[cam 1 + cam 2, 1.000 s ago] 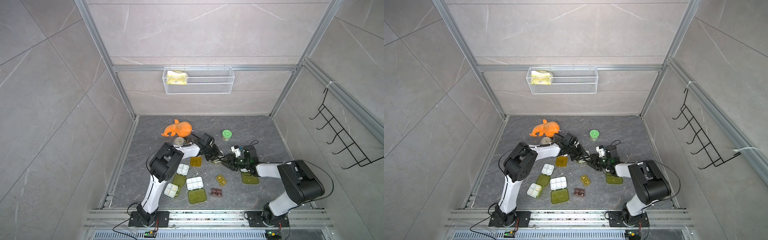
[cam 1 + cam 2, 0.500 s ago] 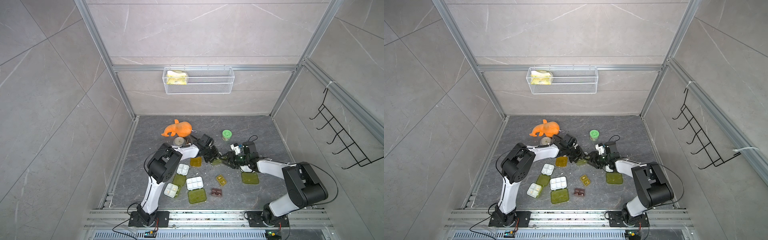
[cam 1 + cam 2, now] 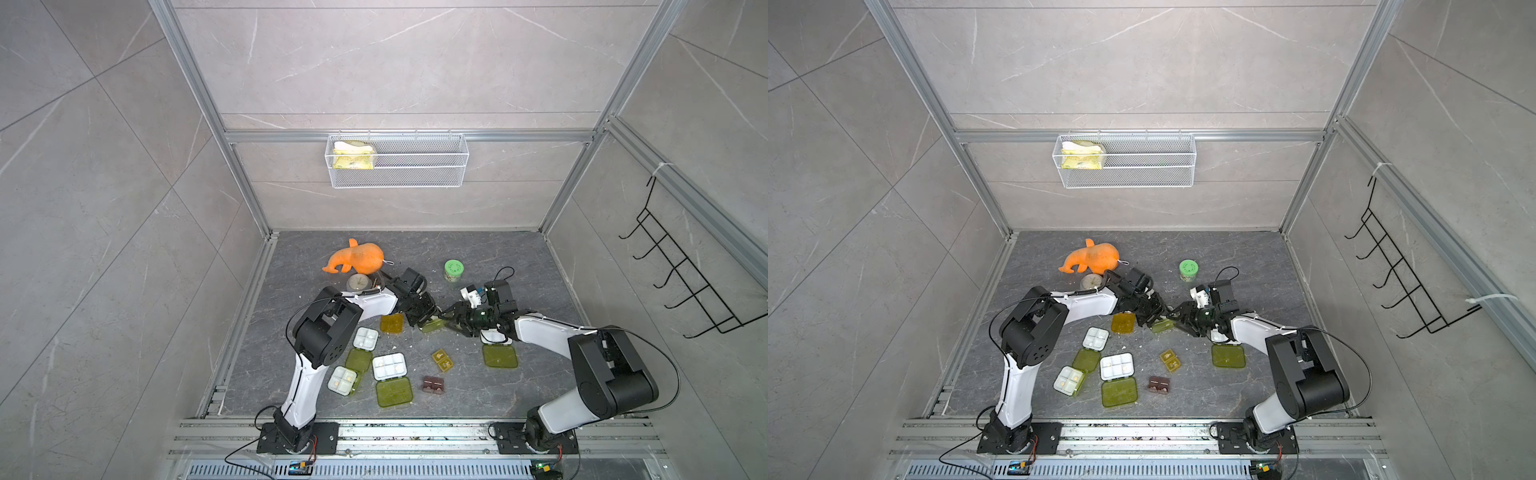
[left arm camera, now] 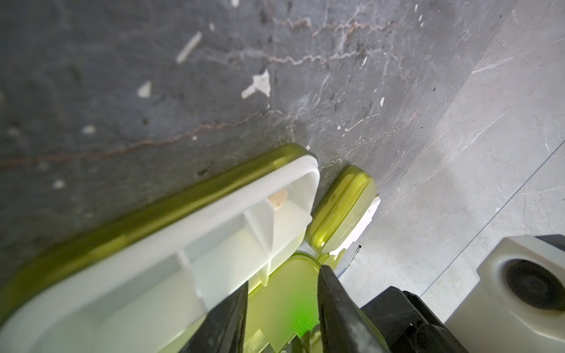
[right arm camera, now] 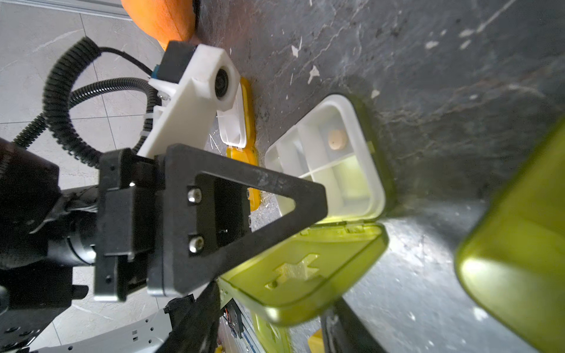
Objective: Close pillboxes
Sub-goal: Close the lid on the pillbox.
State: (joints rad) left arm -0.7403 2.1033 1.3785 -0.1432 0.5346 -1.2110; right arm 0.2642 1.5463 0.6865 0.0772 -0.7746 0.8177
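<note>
An open pillbox point(image 5: 330, 159) lies mid-floor with a pill in its white tray and its yellow-green lid point(image 5: 305, 266) swung out. It shows between both arms in both top views point(image 3: 432, 326) point(image 3: 1162, 326). My left gripper point(image 4: 282, 318) is open over the lid by the hinge, one finger point(image 5: 275, 195) crossing the tray. My right gripper point(image 5: 269, 324) is open, its fingers reaching under the lid's free edge. Several other pillboxes lie open nearer the front: point(image 3: 365, 337), point(image 3: 389, 365), point(image 3: 343, 380), point(image 3: 500, 356). An orange-lidded one point(image 3: 391, 323) sits by the left arm.
A small amber two-cell box point(image 3: 442, 359) and a dark brown box point(image 3: 432, 383) lie at the front. Behind the arms are an orange plush toy point(image 3: 355, 258), a round disc point(image 3: 359, 283) and a green-lidded jar point(image 3: 454, 270). A wire basket point(image 3: 397, 160) hangs on the back wall.
The right gripper has risen slightly. The left gripper has shifted slightly and its jaws have widened a little.
</note>
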